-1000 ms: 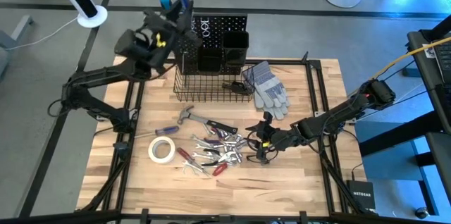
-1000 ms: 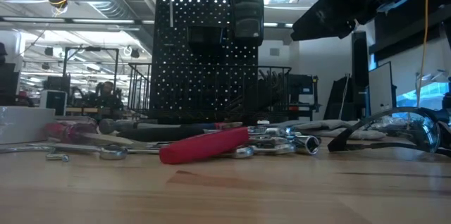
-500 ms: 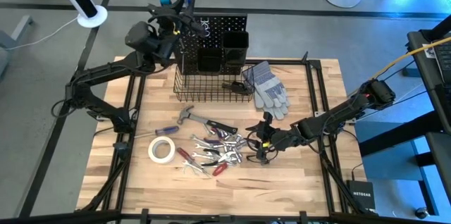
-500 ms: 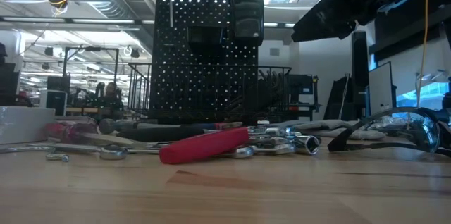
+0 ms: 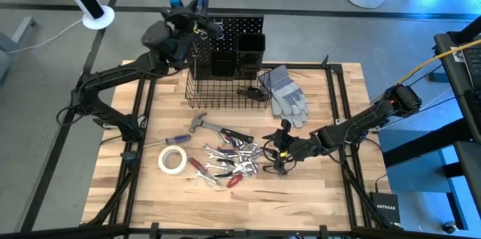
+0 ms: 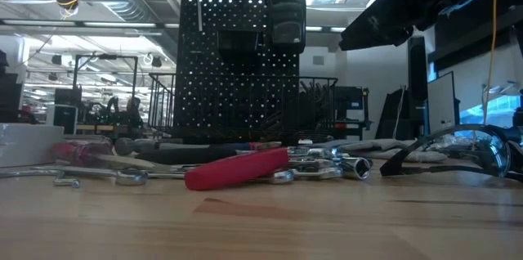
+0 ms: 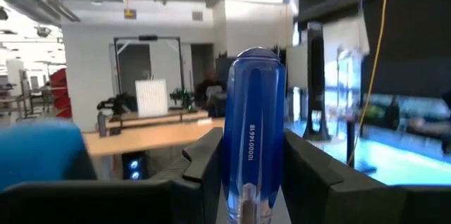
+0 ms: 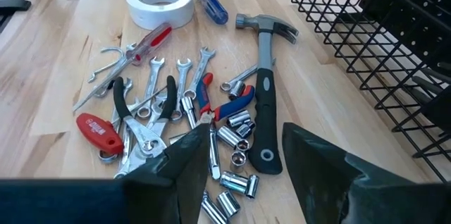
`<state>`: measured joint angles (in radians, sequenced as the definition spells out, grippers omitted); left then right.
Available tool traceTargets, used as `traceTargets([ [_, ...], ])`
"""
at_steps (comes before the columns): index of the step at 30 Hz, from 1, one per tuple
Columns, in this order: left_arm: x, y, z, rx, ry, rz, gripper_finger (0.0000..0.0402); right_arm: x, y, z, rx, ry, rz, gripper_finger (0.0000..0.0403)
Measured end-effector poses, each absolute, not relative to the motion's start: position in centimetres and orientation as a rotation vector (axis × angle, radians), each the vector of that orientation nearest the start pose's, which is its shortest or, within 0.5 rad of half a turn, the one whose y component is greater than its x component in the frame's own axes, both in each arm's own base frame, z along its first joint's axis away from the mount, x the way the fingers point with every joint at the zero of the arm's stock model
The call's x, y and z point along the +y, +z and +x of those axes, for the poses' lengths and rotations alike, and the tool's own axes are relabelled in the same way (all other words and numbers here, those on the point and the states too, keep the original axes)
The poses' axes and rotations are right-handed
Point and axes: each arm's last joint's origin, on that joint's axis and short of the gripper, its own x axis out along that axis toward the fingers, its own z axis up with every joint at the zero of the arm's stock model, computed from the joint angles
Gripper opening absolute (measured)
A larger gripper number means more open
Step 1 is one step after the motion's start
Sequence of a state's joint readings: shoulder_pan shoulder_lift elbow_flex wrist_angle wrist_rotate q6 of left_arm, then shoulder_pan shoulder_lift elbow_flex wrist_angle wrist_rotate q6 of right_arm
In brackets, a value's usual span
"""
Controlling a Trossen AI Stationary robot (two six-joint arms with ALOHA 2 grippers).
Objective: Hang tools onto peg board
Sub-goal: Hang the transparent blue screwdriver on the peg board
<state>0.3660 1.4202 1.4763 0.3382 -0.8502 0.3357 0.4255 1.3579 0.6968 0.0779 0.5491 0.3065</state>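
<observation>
Up at the peg board (image 5: pixel 225 28) top, my left gripper (image 7: pixel 254 182) clamps a blue-handled screwdriver (image 7: pixel 252 125); next, seat it. My right gripper (image 8: pixel 243 157) hovers open, beside the board's wire basket (image 8: pixel 380 48), over the tool pile (image 8: pixel 183 104).

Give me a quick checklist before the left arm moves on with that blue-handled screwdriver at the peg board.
1. Left gripper holds the clear blue-handled screwdriver: ok.
2. Left gripper raised at the upright black perforated peg board's top left corner: ok.
3. Screwdriver tip seated in a hole or hook: cannot tell.
4. Right gripper open, holding nothing: ok.
5. Right gripper waiting over the pile of silver wrenches, away from the board: ok.
</observation>
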Motion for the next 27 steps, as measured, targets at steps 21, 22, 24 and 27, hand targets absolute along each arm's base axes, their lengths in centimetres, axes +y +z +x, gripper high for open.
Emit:
traceTargets([
  [21, 13.2, 45.5, 27.9, -0.076, 1.242, 0.131, 0.0129, 9.8, 20.8, 25.4, 0.489, -0.198, 0.029, 0.0184],
  [22, 13.2, 45.4, 27.9, -0.062, 1.241, 0.136, 0.0133, 9.8, 20.8, 25.4, 0.489, -0.198, 0.029, 0.0184],
  [24, 13.2, 45.3, 27.9, -0.056, 1.241, 0.138, 0.0139, 9.8, 20.8, 25.4, 0.489, -0.198, 0.030, 0.0184],
  [27, 13.1, 45.4, 27.8, -0.062, 1.241, 0.135, 0.0146, 9.8, 20.8, 25.4, 0.487, -0.198, 0.030, 0.0184],
])
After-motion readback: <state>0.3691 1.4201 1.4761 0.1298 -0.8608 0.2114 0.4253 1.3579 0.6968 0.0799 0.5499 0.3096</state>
